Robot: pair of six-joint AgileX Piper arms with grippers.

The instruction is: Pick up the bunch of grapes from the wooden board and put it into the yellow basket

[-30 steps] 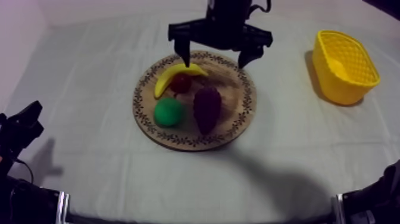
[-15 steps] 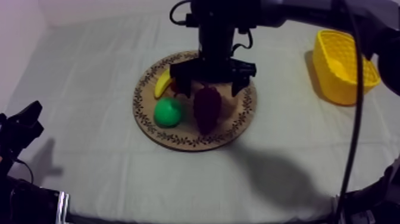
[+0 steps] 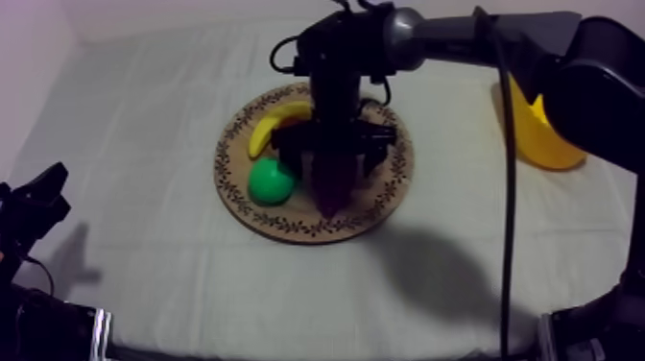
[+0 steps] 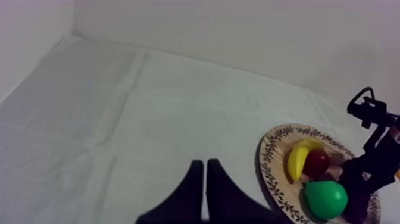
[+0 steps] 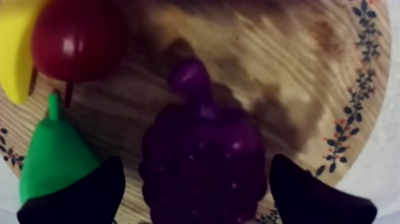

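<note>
The dark purple bunch of grapes [image 3: 332, 182] [image 5: 202, 155] lies on the round wooden board [image 3: 386, 197] [image 5: 286, 77], stem toward the small red fruit [image 5: 77, 39]. My right gripper [image 3: 331, 161] [image 5: 199, 199] is low over the grapes and open; one finger [image 5: 77, 196] stands at each side, with a gap to the bunch. My left gripper [image 4: 205, 179] [image 3: 34, 197] rests shut near the table's left front edge. The yellow basket [image 3: 534, 132] stands at the right, partly hidden behind my right arm.
A green pear [image 3: 270, 180] [image 5: 53, 152] lies close beside the grapes, and a banana [image 3: 272, 123] [image 5: 15, 53] curves along the board's far left rim next to the red fruit [image 4: 316, 162]. Bare cloth [image 3: 144, 125] surrounds the board.
My right gripper has come almost straight down from high above the board until its open fingers stand either side of the grapes. The left arm has not moved.
</note>
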